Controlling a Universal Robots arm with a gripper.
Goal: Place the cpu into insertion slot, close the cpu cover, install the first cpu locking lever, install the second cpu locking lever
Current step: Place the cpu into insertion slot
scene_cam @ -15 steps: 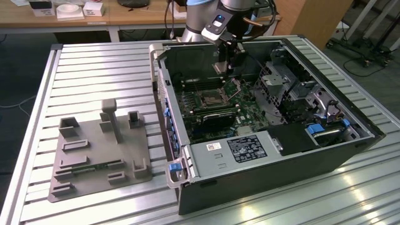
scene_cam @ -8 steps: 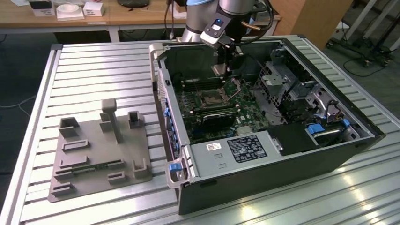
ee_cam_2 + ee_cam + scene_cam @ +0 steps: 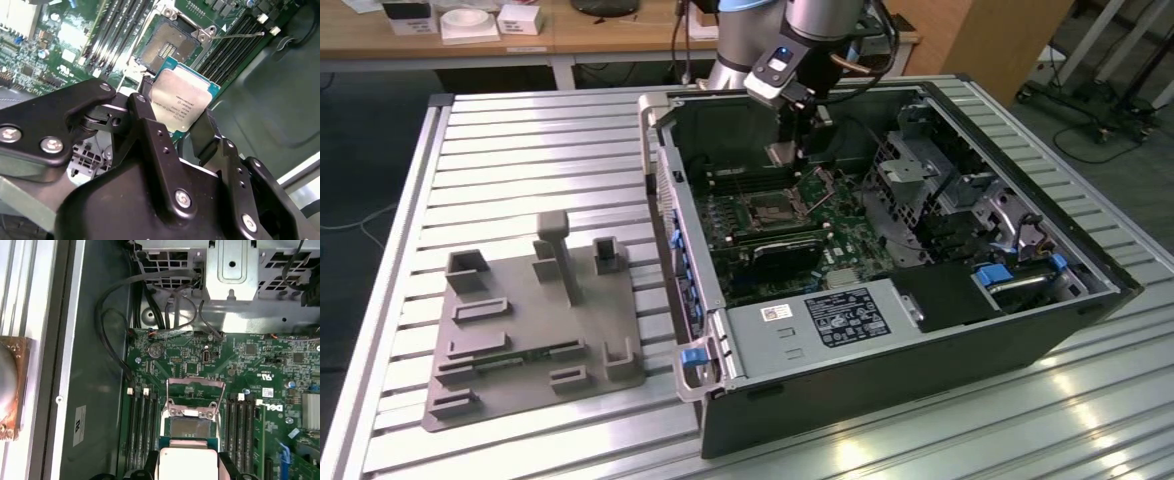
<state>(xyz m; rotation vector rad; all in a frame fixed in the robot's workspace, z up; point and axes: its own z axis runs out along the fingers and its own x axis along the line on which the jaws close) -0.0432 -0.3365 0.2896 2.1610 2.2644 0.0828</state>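
The cpu (image 3: 184, 97) sits clamped between the 2 black fingers (image 3: 150, 117) of the gripper (image 3: 177, 107), its silvery top facing the second wrist view and its green edge showing past the fingertips. The jaws are closed to just the chip's width, each pressing one of 2 opposite edges. In the first wrist view the cpu (image 3: 187, 461) is between the same 2 fingers (image 3: 225, 467).

Just beyond the jaws lies the insertion slot (image 3: 192, 429), its dark centre bare and its metal rim exposed; the chip is not seated in it. In the second wrist view the insertion slot (image 3: 167, 45) is just past the held chip's far edge. On the side of the slot away from the jaws, the cpu cover (image 3: 195, 383) stands swung open, a thin frame with a square cut-out. A thin wire lever (image 3: 240, 35) lies out over the black memory slots (image 3: 227, 50), which run along both sides of the slot and of the jaws.

Around these spreads the green circuit board (image 3: 240, 355). In the exterior view the gripper (image 3: 783, 152) hangs inside the open computer case (image 3: 894, 370), with the insertion slot (image 3: 767, 210) lower on the board. The case rests on a slatted metal table (image 3: 520, 160), and well apart from the jaws is a grey fixture plate (image 3: 520, 340).
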